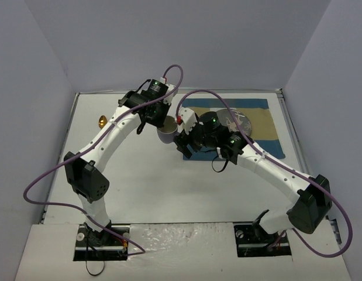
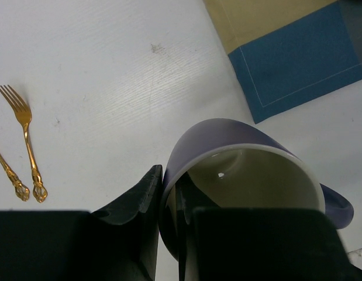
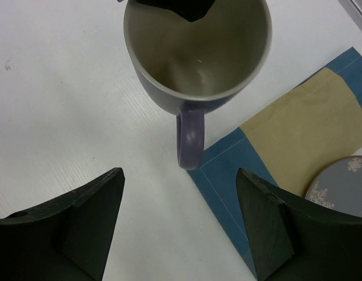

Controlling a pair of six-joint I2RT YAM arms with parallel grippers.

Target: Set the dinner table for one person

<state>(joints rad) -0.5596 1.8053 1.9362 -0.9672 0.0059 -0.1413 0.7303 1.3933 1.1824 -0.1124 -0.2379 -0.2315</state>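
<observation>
White table (image 1: 140, 187), seen from above, lies beneath both claws. Well to the left of the left claw (image 1: 159, 120), the overhead view shows only a gold speck (image 1: 101, 122), too small to identify. The left wrist view shows a gold fork (image 2: 26, 137) lying flat on the table to that claw's left. Beside the fork is the handle of a second gold utensil (image 2: 10, 175), its head cut off at the picture's edge. The left claw is clenched on the rim of a purple mug (image 2: 227, 140), one finger (image 2: 140, 202) outside the wall and the other inside. Both wrist views show the mug's handle (image 3: 190, 137), which points at the right claw (image 3: 179, 172). That claw is spread wide and empty, with the handle's end just ahead of it and untouched. The mug hangs above the table. To the right claw's right lies a blue and tan placemat (image 3: 286, 146) holding a grey-blue snowflake plate (image 3: 341, 182). The frame edge cuts the plate off there, and the right arm partly hides it from above.
</observation>
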